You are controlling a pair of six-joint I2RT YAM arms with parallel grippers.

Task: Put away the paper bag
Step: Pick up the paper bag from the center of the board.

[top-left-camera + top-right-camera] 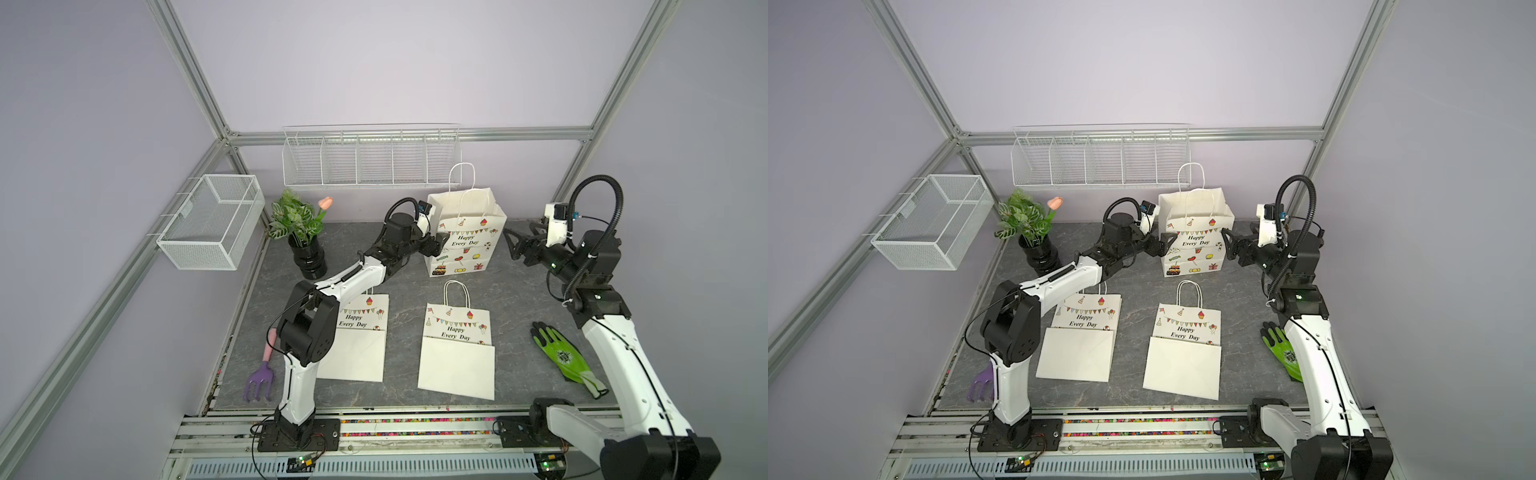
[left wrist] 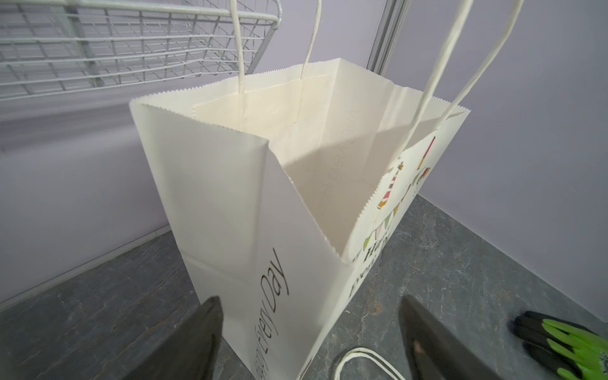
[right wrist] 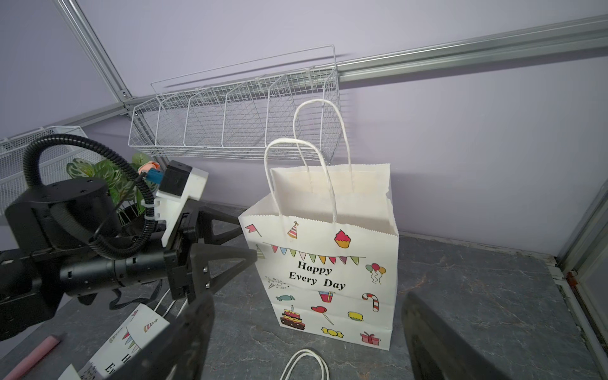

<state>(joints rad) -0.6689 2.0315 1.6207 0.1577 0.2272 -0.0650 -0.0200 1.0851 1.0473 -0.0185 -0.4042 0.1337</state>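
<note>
A white paper bag (image 1: 465, 237) (image 1: 1196, 241) printed "Happy Every Day" stands upright and open-mouthed at the back of the table, handles up. My left gripper (image 1: 440, 243) (image 1: 1167, 243) is open at the bag's left front corner, one finger on each side of that edge. In the left wrist view the bag (image 2: 230, 214) fills the frame above the left gripper (image 2: 309, 299). My right gripper (image 1: 513, 245) (image 1: 1227, 243) hangs open just right of the bag, apart from it. The right wrist view shows the bag (image 3: 329, 273) beyond the right gripper (image 3: 306, 296).
Two flat folded bags (image 1: 357, 340) (image 1: 457, 353) lie in front. A divided wire rack (image 1: 370, 160) hangs on the back wall and a mesh basket (image 1: 212, 220) on the left wall. A potted plant (image 1: 305, 245), a purple rake (image 1: 259, 374) and a green glove (image 1: 565, 357) sit round the edges.
</note>
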